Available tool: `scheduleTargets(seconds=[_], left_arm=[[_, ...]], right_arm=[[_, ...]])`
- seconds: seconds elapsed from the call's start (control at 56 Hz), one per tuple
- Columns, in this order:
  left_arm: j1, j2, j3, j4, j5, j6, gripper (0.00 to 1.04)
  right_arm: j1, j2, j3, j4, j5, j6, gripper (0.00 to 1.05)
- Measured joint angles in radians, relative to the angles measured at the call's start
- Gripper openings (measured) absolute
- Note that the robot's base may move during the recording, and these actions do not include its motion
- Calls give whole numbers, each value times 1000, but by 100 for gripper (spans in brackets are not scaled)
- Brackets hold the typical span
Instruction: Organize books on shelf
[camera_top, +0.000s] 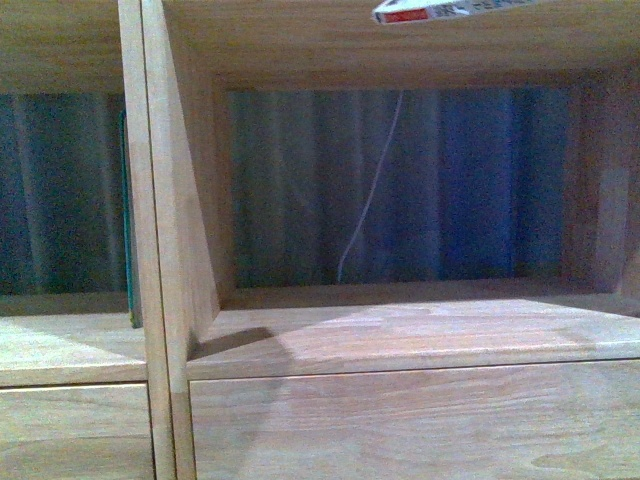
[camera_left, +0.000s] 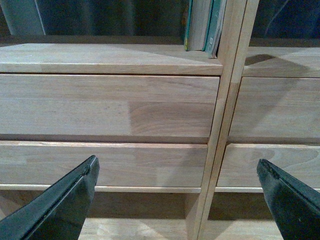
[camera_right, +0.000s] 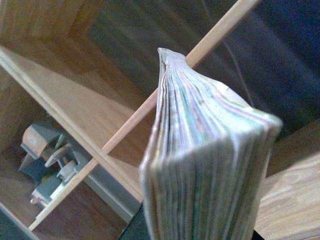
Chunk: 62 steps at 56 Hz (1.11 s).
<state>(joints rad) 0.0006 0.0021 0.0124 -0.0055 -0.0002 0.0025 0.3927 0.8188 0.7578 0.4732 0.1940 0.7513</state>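
left fingers (camera_left: 60, 205) spread before shelf (camera_left: 110, 105), right fingers (camera_right: 134, 230) pinching book (camera_right: 200, 150), page edges only in wrist view

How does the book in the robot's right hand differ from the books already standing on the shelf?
The held book is in mid-air, page edges fanned; the shelved books stand upright on the shelf, against its divider. The held book shows white and red; the shelved books show green edges. All are paperbacks.
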Motion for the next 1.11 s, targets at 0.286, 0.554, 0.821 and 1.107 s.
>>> scheduleTargets(seconds=[0.286,0.554,0.821,1.107], left_arm=[[212,289,124,-73,610,-53,97],[247,549,279,157,735,-72,97],[224,780,481,302,760,-188,97],[88,910,610,467,846,-482,97]], right_arm=[[97,45,34,36,13,-79,7],[129,74,52,50,19,-114,7],[154,112,85,65,19,-124,7],[184,204,132,130,-10,-121,7]])
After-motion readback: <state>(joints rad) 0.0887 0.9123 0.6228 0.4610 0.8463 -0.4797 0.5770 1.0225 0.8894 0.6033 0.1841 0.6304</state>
